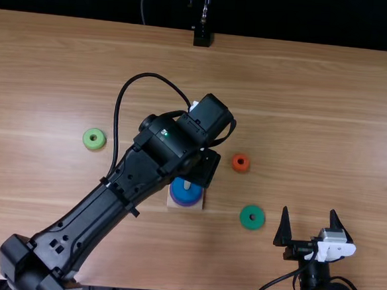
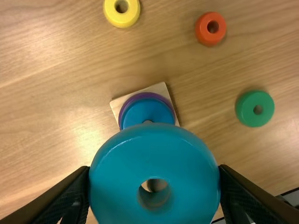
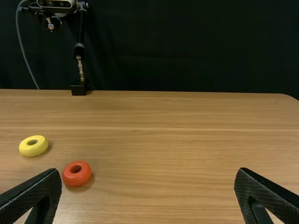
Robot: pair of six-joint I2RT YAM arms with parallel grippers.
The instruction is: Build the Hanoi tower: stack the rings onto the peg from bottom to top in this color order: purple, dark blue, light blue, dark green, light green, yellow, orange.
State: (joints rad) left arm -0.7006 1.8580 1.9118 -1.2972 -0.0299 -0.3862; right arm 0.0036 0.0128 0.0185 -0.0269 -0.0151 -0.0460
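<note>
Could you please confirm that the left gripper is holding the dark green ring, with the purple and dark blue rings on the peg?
Not quite: the left wrist view shows the left gripper holding the light blue ring, while the dark green ring lies on the table. The purple ring and dark blue ring are indeed on the peg.

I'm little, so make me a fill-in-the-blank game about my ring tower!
The held ring in the left gripper is light ____.
The bottom ring, under the dark blue ring, is ____.
The right gripper isn't shut, it's ____.
The loose ring nearest the right gripper is dark ____.

Missing words: blue; purple; open; green
</note>
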